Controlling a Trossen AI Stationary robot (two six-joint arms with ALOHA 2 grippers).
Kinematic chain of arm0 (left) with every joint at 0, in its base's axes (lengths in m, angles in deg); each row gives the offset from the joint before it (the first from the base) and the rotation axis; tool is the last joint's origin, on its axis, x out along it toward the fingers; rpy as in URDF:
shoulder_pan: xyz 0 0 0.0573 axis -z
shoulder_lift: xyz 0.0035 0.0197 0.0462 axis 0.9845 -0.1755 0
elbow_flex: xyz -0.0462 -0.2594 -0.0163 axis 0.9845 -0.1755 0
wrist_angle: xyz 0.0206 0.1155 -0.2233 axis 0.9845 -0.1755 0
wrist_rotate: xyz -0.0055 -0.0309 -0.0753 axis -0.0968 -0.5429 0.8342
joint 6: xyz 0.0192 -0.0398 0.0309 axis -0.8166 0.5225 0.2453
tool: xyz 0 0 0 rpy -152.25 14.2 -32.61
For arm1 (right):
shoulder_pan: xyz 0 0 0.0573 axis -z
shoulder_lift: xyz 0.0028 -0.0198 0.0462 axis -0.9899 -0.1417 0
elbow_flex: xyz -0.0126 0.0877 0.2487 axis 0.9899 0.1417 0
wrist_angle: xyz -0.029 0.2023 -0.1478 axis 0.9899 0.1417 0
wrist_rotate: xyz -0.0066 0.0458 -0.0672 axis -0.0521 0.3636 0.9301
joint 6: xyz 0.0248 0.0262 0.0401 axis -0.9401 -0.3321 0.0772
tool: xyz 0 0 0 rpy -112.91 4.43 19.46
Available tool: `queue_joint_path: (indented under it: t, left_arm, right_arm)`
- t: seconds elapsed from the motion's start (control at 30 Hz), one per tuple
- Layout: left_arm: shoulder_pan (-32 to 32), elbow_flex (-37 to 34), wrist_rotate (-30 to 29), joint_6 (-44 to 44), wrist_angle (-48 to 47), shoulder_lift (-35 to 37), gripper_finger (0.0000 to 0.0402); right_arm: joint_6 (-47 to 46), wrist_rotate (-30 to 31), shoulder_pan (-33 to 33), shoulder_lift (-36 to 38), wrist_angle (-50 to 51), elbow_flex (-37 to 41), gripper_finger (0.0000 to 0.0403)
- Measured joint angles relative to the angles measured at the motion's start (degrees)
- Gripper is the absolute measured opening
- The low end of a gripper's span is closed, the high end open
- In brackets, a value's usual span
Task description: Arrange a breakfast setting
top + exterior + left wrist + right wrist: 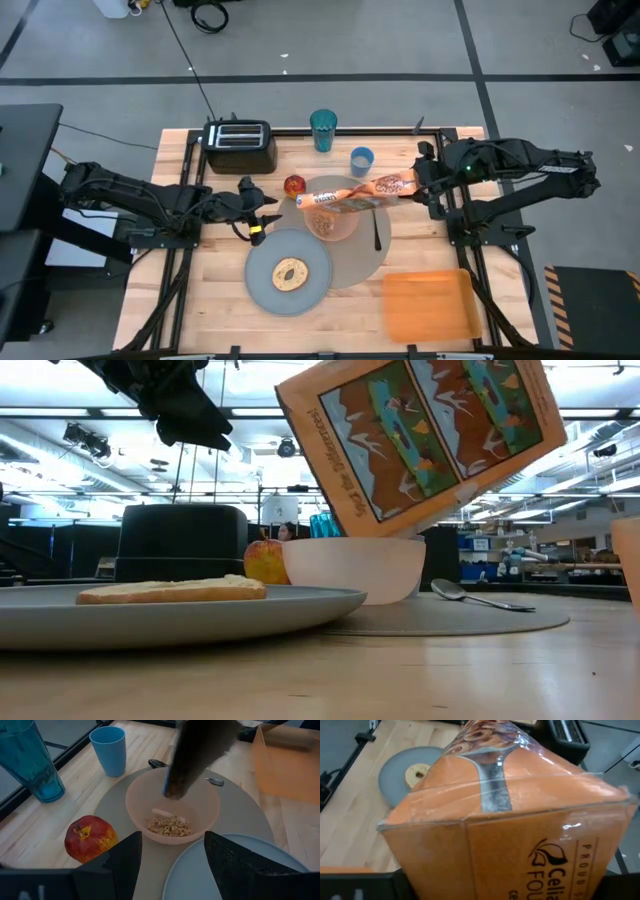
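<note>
The orange cereal box (355, 193) is tilted over the pink bowl (330, 222), which holds some cereal rings (170, 826) and stands on the round tan mat (365, 250). My right gripper (415, 185) is shut on the box. The grey-blue plate (262, 285) lies partly on the mat's near left and bears the toast ring (290, 273). The apple (294, 186), the light-blue cup (361, 160) and the metal spoon (377, 230) lie around the bowl. My left gripper (258, 215) hovers open and empty left of the bowl, above the table. My right gripper pinches the cereal box between its two fingers at the end away from the bowl (400, 184), coming slanted downward from the table's right. The box is lifted clear and slants down toward the table's left, its lower end (308, 200) above the bowl. The box hides the fingertips in the right wrist view.
A black toaster (240, 145) and a teal glass (323, 130) stand at the far edge. A flat orange tray (428, 305) lies at the near right. Bare wood shows at the near left.
</note>
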Motion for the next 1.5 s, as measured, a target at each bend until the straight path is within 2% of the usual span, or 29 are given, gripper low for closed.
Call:
queue_joint_path:
  t: [0.67, 0.9, 1.5]
  left_arm:
    - [0.0, 0.0, 0.0, 1.4, 0.0, 0.0, 0.0222]
    - [0.0, 0.0, 0.0, 1.4, 0.0, 0.0, 0.0222]
    - [0.1, 0.0, 0.0, 1.4, 0.6, 0.0, 0.0222]
  right_arm:
    - [-15.9, 1.5, -1.2, -11.1, 6.4, -11.5, 0.0213]
    - [-16.4, 1.9, -1.2, -14.4, 8.2, -14.3, 0.0208]
    - [-17.2, 5.4, -1.2, -10.2, 11.5, -14.4, 0.0206]
